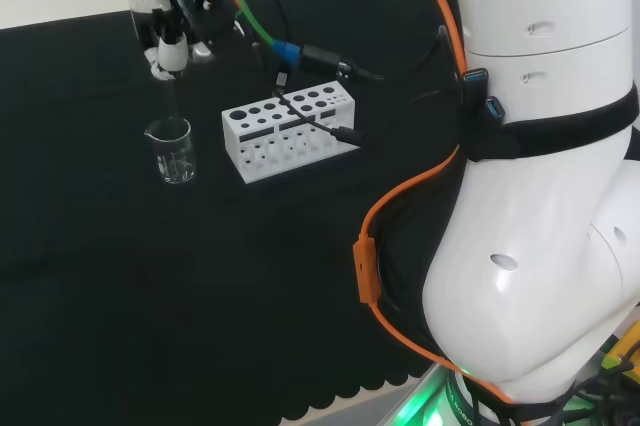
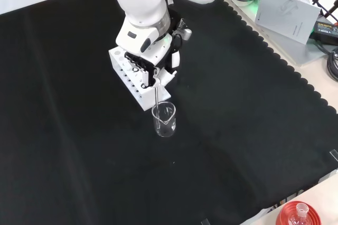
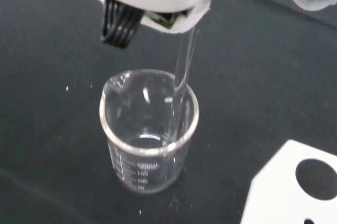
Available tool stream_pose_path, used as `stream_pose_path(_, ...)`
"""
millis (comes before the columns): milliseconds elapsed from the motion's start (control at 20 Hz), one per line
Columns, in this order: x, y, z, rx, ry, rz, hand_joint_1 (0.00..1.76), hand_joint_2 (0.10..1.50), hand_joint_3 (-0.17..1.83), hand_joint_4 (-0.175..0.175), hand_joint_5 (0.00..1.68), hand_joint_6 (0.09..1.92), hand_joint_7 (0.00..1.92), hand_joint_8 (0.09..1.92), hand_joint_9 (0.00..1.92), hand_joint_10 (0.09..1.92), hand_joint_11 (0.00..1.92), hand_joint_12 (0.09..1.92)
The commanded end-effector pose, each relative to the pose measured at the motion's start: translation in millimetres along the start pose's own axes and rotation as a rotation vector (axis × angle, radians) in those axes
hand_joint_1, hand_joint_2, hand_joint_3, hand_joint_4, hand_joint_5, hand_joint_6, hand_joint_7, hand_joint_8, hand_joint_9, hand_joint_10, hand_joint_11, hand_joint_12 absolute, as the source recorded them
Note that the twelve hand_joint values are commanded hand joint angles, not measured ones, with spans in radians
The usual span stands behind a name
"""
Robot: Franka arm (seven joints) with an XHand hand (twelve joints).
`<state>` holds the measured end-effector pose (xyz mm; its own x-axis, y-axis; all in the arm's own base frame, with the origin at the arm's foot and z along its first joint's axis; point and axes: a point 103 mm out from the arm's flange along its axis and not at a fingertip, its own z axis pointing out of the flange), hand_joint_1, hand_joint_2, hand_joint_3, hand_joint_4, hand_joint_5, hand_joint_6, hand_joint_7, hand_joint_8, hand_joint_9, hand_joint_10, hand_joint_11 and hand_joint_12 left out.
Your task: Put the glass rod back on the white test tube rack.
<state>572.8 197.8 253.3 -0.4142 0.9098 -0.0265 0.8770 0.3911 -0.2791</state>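
My hand (image 1: 172, 21) hangs over the small glass beaker (image 1: 171, 150) at the far left of the head view, fingers curled in and pinched on the top of the glass rod (image 1: 172, 96). The rod drops straight down from my fingertips, close to upright, and its lower end sits inside the beaker's mouth — in the wrist view the rod (image 3: 181, 84) passes down beside the rim and into the beaker (image 3: 147, 129); I cannot tell whether its tip touches the bottom. The beaker stands upright on the black cloth (image 1: 120, 296).

The white test tube rack (image 1: 288, 130) lies at about three o'clock from the beaker in the head view, near it but apart. In the front view the rack (image 2: 129, 80) is at roughly eleven o'clock from the beaker (image 2: 164, 119), partly behind my hand (image 2: 153, 66), and the rod (image 2: 158, 95) runs down from my fingers into the glass. A corner of the rack (image 3: 292, 190) shows just beside the beaker in the wrist view.

A black cable (image 1: 320, 126) hangs in front of the rack in the head view.
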Motion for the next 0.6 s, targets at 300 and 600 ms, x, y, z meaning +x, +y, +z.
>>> stream_pose_path(300, -8.5, 9.4, -6.5, 0.015, -0.029, 0.056, 1.20, 0.60, 0.87, -0.175, 1.17, 0.93, 1.74, 0.27, 1.91, 0.09, 1.57, 0.79)
stream_pose_path(600, -7.9, 6.2, -8.4, -0.012, -0.019, 0.038, 1.20, 0.60, 0.87, -0.175, 1.17, 0.93, 1.74, 0.26, 1.91, 0.09, 1.57, 0.79)
